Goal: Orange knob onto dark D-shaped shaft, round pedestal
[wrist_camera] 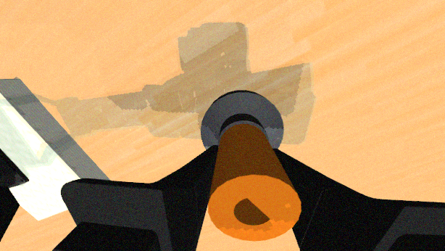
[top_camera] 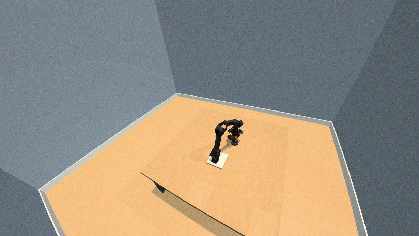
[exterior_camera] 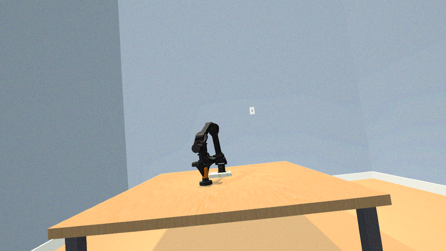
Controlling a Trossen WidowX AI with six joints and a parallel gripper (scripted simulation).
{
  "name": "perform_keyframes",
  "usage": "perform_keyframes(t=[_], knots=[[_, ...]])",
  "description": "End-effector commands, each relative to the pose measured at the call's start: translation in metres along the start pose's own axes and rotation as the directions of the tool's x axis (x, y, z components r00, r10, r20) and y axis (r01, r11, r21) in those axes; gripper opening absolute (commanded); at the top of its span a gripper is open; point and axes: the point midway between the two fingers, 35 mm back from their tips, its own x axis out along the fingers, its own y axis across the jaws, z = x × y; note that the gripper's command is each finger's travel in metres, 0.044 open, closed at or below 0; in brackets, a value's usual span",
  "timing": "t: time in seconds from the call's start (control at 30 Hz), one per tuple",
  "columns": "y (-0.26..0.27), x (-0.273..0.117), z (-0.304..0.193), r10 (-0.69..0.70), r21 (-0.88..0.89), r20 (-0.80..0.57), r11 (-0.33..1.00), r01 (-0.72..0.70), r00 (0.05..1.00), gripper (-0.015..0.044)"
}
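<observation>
Exterior view, from where I stand: leftmost, the pincer point(top_camera: 235, 136) point(exterior_camera: 204, 171) point(wrist_camera: 254, 188) points down over the worktop point(top_camera: 187, 164) point(exterior_camera: 218, 199) point(wrist_camera: 380, 91), its fingers partly apart and closed firmly on the orange knob point(top_camera: 235, 138) point(exterior_camera: 205, 172) point(wrist_camera: 254, 208); they grip its sides, presumably so it can be turned and pressed without tipping. The knob stands upright over the round pedestal point(top_camera: 234, 143) point(exterior_camera: 205, 183) point(wrist_camera: 242, 101), right down by its raised collar, with no shaft showing between, so I'd judge the flats have met and it is nearly or fully seated; whether it touches I can't tell. Further right, the white base plate point(top_camera: 221, 164) point(exterior_camera: 229, 173) point(wrist_camera: 43, 203) carries the arm, near enough for that downward reach. I'd expect a last push, then release
</observation>
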Motion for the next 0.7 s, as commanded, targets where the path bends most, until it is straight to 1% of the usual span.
perform_keyframes(t=[0.0,0.3,0.67], knots=[[0.0013,0.0030,-0.0008,0.004,0.001,-0.004,1.000,-0.004,1.000,0.0000],[0.0001,0.0012,0.0000,0.000,-0.002,0.000,1.000,0.000,1.000,0.0000],[0.0001,0.0012,0.0000,0.000,-0.002,0.000,1.000,0.000,1.000,0.0289]])
